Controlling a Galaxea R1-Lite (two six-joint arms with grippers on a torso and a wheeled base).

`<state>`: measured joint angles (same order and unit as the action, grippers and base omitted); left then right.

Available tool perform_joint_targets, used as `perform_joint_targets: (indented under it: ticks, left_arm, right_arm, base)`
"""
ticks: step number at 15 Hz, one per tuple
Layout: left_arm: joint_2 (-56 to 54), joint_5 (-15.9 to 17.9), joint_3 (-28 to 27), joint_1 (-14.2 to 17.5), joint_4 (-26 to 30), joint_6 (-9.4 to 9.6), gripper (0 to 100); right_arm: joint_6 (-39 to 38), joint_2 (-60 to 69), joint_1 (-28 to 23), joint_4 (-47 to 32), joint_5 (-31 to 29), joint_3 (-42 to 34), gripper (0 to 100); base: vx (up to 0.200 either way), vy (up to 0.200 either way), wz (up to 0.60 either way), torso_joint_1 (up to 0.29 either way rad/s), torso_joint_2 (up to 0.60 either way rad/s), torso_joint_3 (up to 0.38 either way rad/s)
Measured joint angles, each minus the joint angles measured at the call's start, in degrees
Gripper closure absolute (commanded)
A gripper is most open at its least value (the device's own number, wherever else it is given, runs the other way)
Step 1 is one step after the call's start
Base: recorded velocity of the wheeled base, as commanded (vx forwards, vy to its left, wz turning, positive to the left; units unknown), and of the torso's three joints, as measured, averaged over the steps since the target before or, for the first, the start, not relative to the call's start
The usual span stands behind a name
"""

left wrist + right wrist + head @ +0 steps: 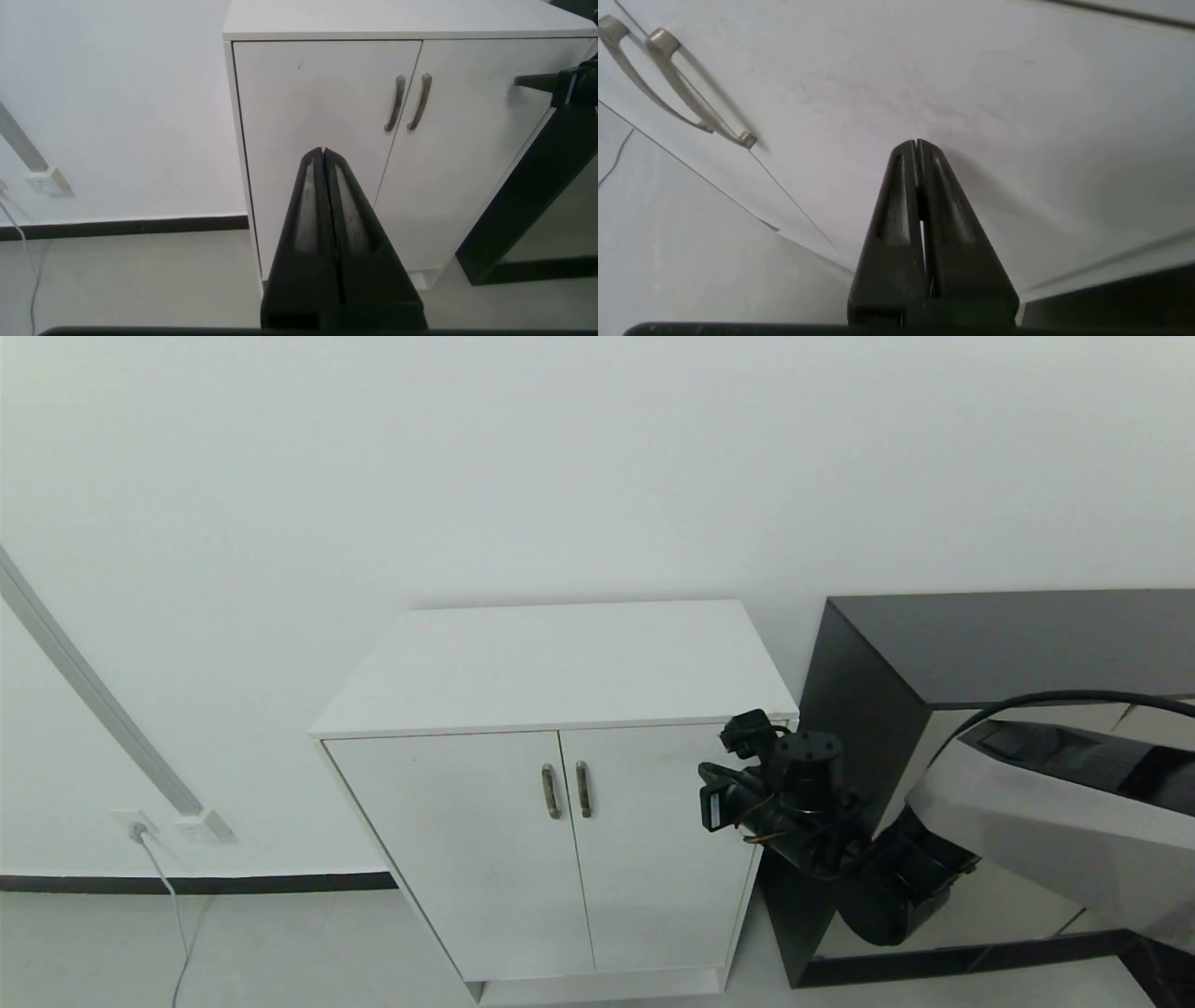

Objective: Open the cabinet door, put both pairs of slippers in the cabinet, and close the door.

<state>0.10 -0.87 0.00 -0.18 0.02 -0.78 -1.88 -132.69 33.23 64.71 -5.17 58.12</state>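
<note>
In the head view, the white cabinet (560, 663) stood on the floor (280, 952) against a white wall (597, 467). Its flat top was bare. Its left door (467, 859) and right door (653, 877) were both shut and met at a centre seam. A slim brass-toned handle (551, 791) and its twin (583, 789) hung upright on either side of that seam. A black unit (980, 644) stood just beside the cabinet's right side. The right pincer (717, 801) hung before the right door's upper outer part.

In the left wrist view, the left pincer (323, 154) had its fingers pressed together and faced the left door (318, 93), apart from it.

In the right wrist view, the right pincer (918, 147) was likewise together, near the right door's (971, 84) plain white face.
</note>
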Motion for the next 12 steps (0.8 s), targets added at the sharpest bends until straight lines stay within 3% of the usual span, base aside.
perform_joint_targets:
  ticks: [3,8,12]
  left_arm:
    - [0.0,0.0,0.0,0.0,0.0,0.00,100]
    - [0.0,0.0,0.0,0.0,0.0,0.07,100]
    - [0.0,0.0,0.0,0.0,0.0,0.10,100]
  right_arm:
    - [-0.1,4.7,-1.5,1.3,-0.2,-5.7,100]
    - [-0.3,16.9,-6.3,5.8,-5.7,-22.8,100]
    - [-0.4,26.3,-12.1,11.8,-6.6,-38.2,100]
  base:
    - [0.000,0.000,0.00,0.000,0.00,0.000]
    - [0.000,0.000,0.00,0.000,0.00,0.000]
    - [0.000,0.000,0.00,0.000,0.00,0.000]
